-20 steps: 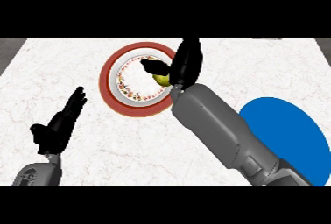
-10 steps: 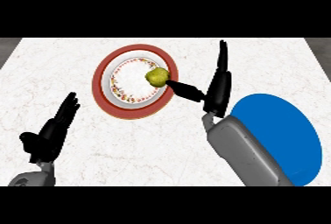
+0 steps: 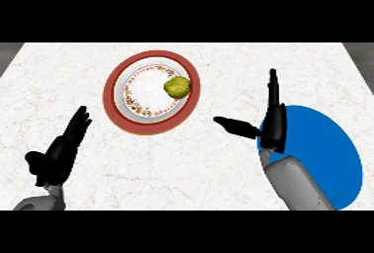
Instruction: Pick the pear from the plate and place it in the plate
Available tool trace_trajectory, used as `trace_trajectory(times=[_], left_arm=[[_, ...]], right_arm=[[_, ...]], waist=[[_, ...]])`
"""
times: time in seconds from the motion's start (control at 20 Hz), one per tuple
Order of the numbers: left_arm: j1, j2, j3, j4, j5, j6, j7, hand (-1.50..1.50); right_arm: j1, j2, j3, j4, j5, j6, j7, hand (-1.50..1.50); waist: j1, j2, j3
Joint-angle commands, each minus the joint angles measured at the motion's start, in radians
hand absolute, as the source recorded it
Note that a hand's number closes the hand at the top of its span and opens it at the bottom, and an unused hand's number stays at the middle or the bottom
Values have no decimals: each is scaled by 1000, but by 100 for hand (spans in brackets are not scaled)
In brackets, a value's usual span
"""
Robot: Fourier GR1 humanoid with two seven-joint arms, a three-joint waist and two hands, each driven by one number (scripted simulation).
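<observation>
Bare counter (image 3: 197,163) lies between red-rimmed plate (image 3: 115,106) and blue plate (image 3: 329,148).

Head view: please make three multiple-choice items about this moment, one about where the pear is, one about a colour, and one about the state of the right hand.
1. Where is the pear?
A. on the red-rimmed plate
B. on the blue plate
C. in the right hand

2. What colour is the plate at the right of the view?
A. green
B. blue
C. yellow

3. How is the right hand?
A. curled round the pear
B. flat on the red-rimmed plate
C. open, holding nothing

Answers:
1. A, the pear lies at the right side of the red-rimmed plate, inside its rim.
2. B, the plate partly under the right forearm is plain blue.
3. C, its fingers are straight and the thumb sticks out, apart from the pear, over the counter at the blue plate's edge.
</observation>
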Motion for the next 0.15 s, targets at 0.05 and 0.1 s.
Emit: trace_trajectory(times=[0.05,0.1], left_arm=[[-36,14,27,29,9,-37,6,0],[-19,11,35,135,-13,-41,-111,0]], right_arm=[[4,65,-55,106,44,47,-102,-150],[72,27,-76,11,24,51,-106,-150]], waist=[[2,0,0],[-2,0,-1]])
